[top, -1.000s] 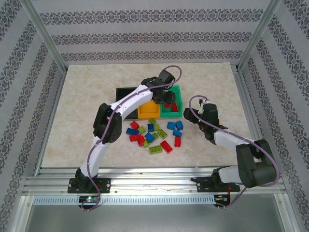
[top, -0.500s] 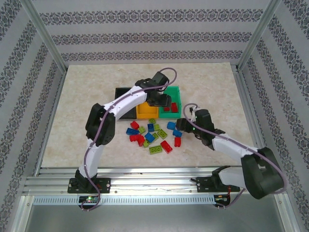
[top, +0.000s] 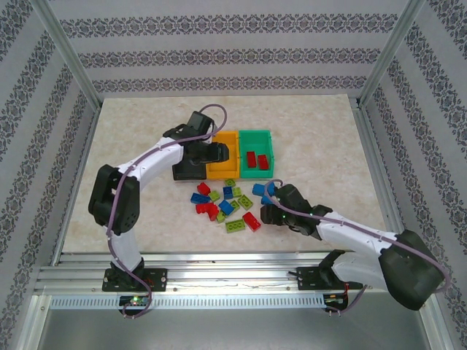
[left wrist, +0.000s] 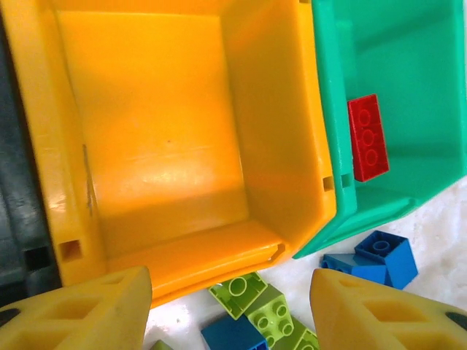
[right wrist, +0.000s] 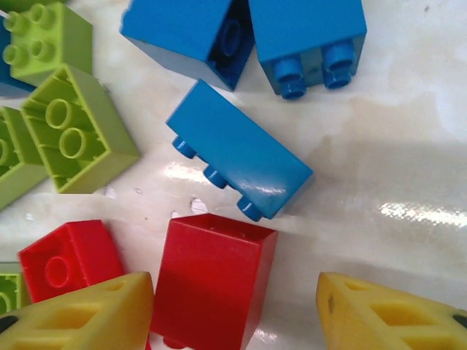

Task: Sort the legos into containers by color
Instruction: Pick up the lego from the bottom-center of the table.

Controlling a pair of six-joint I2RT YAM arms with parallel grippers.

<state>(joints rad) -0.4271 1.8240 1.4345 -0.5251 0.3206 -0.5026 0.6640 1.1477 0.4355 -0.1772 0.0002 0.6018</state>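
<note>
At mid-tabletop, the left gripper (top: 211, 154) has swung away from the green bin (top: 255, 142), where it hung a second ago. It now hovers over the near wall of the orange-yellow bin (top: 228, 146), right beside the black bin (top: 182, 173). The left wrist view shows its jaws spread wide and empty. Two red bricks (top: 256, 160) lie in the green bin, which suggests a drop-off has just been made. The orange-yellow bin holds nothing. The right gripper (top: 271, 212), just off the green bin's near right corner a second ago, has meanwhile reached in to the pile's right side, on the near-edge side of the green bin. Its jaws are also open, low over the tabletop (top: 131, 146), with a red brick (right wrist: 211, 281) between them, a blue brick (right wrist: 237, 160) just beyond and a lime brick (right wrist: 73, 138) off to the left. That red brick looks like the next pick. Most of the legos (top: 230, 204) lie loose between the bins and the near edge, so the sort appears barely begun. The left arm arches high with its elbow out to the left, while the right arm stretches low and forward.
</note>
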